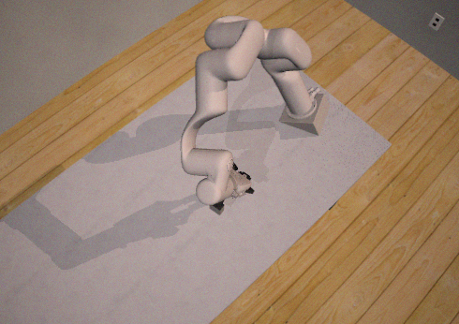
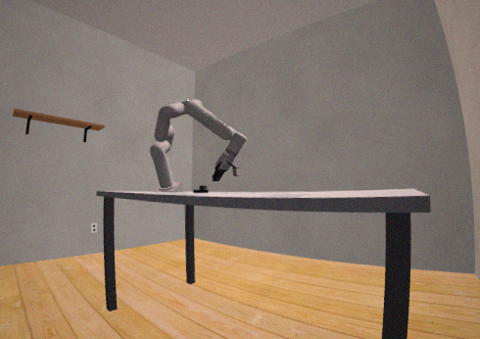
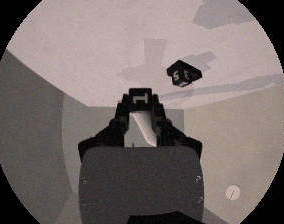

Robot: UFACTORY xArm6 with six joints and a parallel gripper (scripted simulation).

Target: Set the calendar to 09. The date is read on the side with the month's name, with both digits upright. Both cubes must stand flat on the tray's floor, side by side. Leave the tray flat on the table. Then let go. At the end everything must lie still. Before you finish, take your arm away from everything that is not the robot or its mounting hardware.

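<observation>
My gripper (image 2: 216, 177) (image 3: 140, 101) is shut on a black cube (image 3: 140, 93), held in the air above the table. The cube's face toward the wrist camera shows a white 1, turned sideways. The black tray (image 2: 196, 191) (image 3: 197, 74) stands on the table, below the gripper and toward the arm's base. Another black cube (image 2: 203, 187) (image 3: 181, 78) is at the tray. Its faces in the wrist view show small white digits, apparently a 5 and a 3. The arm mostly hides the tray in the top view. I cannot read a month's name.
The pale table top (image 1: 300, 176) (image 2: 343, 194) carries the arm's base (image 1: 306, 117) (image 2: 168, 186), behind the tray. The table's edge (image 1: 300, 239) runs along the lower right in the top view. A wall shelf (image 2: 59, 121) is far off at the left.
</observation>
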